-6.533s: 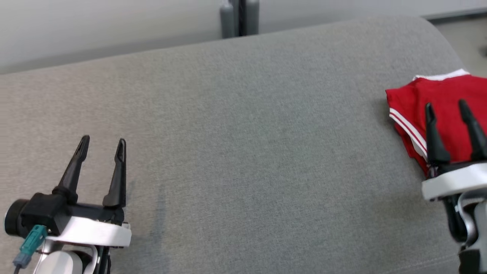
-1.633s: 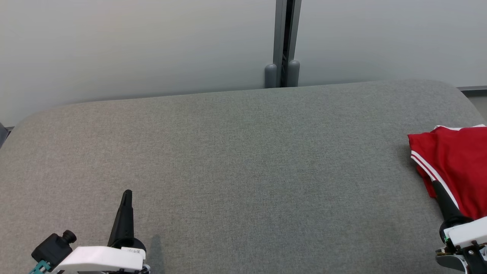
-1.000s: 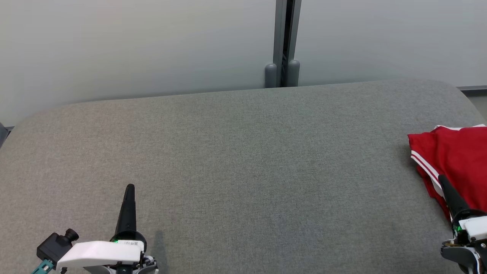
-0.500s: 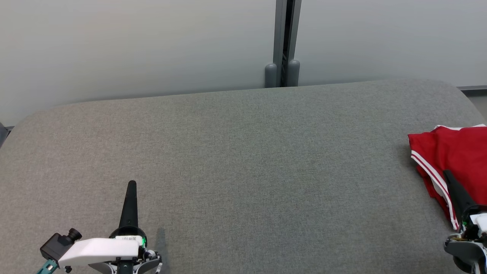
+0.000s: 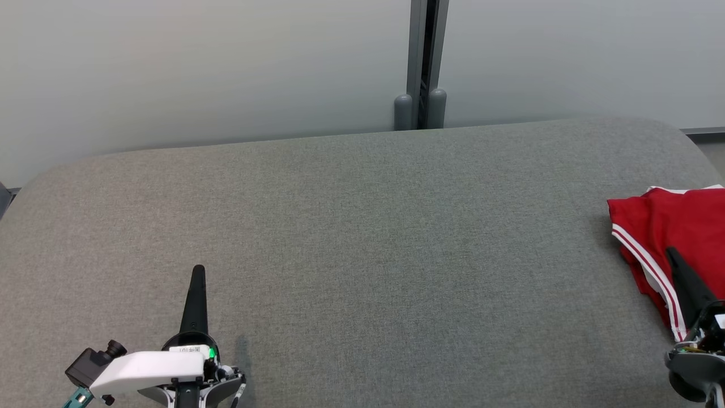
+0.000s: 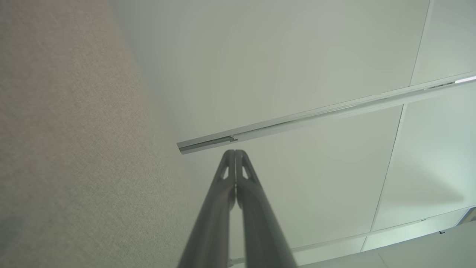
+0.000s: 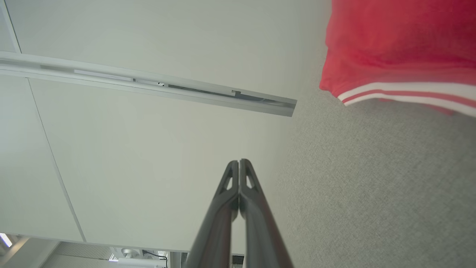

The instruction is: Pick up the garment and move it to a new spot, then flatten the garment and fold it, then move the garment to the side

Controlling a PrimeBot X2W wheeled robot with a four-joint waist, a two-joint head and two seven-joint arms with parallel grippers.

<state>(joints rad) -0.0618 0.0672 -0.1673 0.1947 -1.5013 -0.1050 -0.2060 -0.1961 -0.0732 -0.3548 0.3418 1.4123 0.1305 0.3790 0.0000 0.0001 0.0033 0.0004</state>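
Two end effectors, both pinched fully closed and gripping nothing. The left end effector (image 5: 197, 271) lies at 7 o'clock of the head view, its fingers pointing toward 12 o'clock over the grey fabric worktop (image 5: 396, 238). In its own wrist view the paired tips (image 6: 235, 153) meet in front of a pale wall (image 6: 297, 56) and a metal rail (image 6: 316, 113). The right end effector (image 5: 673, 252) lies at 4 o'clock. From the head it shows against the striped hem of the garment (image 5: 674, 224), but the right wrist view places its tips (image 7: 239, 162) clear of the cloth. The garment, red with white stripes, lies folded at 3 o'clock on the worktop's edge, at 1 o'clock in the right wrist view (image 7: 390, 44). A grey post (image 5: 422, 56) stands against the wall at 12 o'clock.
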